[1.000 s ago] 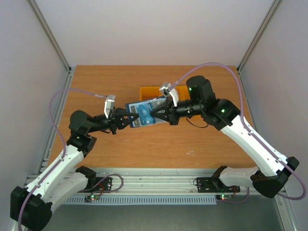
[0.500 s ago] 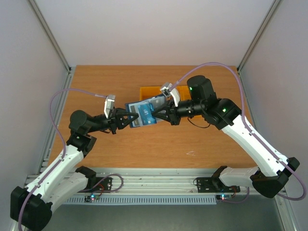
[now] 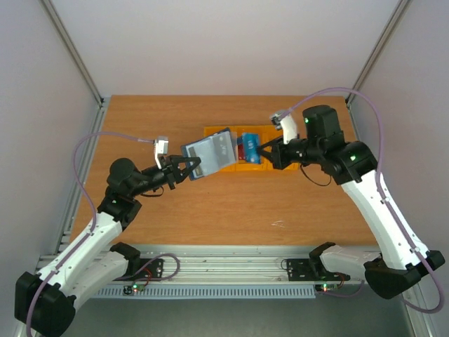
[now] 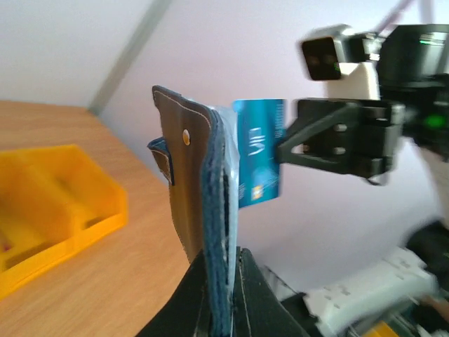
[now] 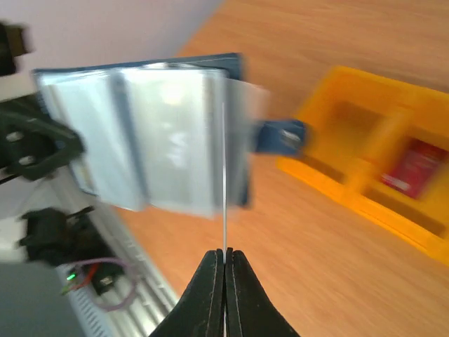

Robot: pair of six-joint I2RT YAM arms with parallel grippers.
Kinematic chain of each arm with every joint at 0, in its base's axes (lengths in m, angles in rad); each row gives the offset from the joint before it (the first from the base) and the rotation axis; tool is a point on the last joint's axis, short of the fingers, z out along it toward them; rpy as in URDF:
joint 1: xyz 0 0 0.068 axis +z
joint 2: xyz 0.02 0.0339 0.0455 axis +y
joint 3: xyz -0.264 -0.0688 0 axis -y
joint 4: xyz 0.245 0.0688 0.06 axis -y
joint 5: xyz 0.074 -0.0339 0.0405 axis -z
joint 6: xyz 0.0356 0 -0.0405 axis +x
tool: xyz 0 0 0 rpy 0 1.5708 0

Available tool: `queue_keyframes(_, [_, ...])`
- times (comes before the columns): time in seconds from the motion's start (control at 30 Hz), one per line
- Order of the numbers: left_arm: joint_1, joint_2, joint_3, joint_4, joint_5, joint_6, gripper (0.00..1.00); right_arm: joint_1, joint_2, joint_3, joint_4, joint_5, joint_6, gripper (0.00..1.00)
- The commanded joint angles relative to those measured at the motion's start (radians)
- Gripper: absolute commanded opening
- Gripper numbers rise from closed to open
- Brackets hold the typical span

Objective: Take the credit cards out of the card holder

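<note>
The left gripper (image 3: 188, 168) is closed on the lower edge of the card holder (image 3: 208, 150). The dark navy holder stands upright above its fingers, spread open, its clear sleeves facing the right arm. The right gripper (image 3: 261, 149) is pinched shut on a blue credit card (image 4: 258, 151), gripping the middle of one long edge. From above, the card's free edge looks just beside the holder's open edge, between the two grippers. An orange bin (image 4: 98, 210) sits on the wooden table (image 3: 210, 210) below and beyond both grippers. A red card (image 5: 412, 165) lies in one compartment.
</note>
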Motion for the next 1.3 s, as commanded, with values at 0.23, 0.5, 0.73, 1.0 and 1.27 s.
queue_keyframes(0.23, [-0.002,-0.028,-0.046,-0.301,-0.372,0.135,0.0,-0.302,0.256,0.234,-0.374,0.339,-0.057,0.01])
queue_keyframes(0.5, [0.0,-0.038,-0.06,-0.247,-0.345,0.126,0.0,-0.418,0.588,0.44,-0.422,0.309,-0.071,0.01])
queue_keyframes(0.73, [0.018,-0.013,-0.085,-0.08,-0.267,0.082,0.0,-0.432,0.809,0.556,-0.44,0.266,-0.104,0.01])
queue_keyframes(1.0, [0.052,0.023,-0.085,-0.045,-0.249,0.075,0.0,-0.434,1.043,0.695,-0.51,0.261,-0.126,0.01])
queue_keyframes(1.27, [0.077,0.048,-0.077,-0.04,-0.247,0.077,0.0,-0.435,1.229,0.834,-0.563,0.235,-0.122,0.01])
